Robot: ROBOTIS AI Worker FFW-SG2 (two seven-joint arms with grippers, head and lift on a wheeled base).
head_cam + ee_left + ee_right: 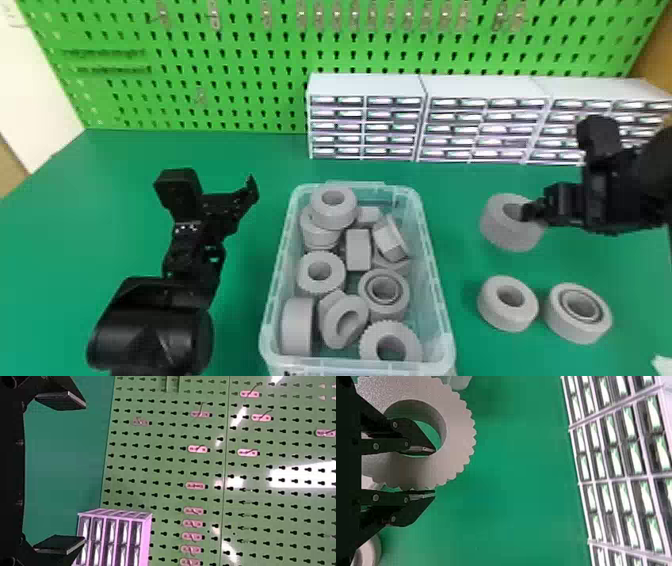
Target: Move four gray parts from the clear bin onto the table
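While the R gripper (530, 211) was out over the R side of the green table (240, 155), it had a toothed gray part (502, 231) in its grip, w/ the ring's wall btwn the fingers. In the R wrist view, one finger of the R gripper (434, 472) sat inside the hole & the other against the outer toothed edge, so the gap was abt as wide as that wall. The part was up off the table.

Nearer the robot than the held part, 2 more gray parts lay flat on the table, just beside each other: a plain ring (505, 322) on the bin side, & a ring w/ an inner collar (575, 331) to its R.

The clear bin (435, 260) stood mid-table w/ a jumble of gray parts: rings, blocks, a stacked ring (332, 220) at the far L corner, a toothed ring (387, 331) at the near end.

The L gripper (215, 185) was L of the bin, up above the table. In the L wrist view, the L gripper (84, 472) had its fingers wide apart, nothing btwn them.

At the back: white drawer units (367, 85) in a row, R of ctr, in front of a green pegboard (250, 107) w/ small metal hooks.
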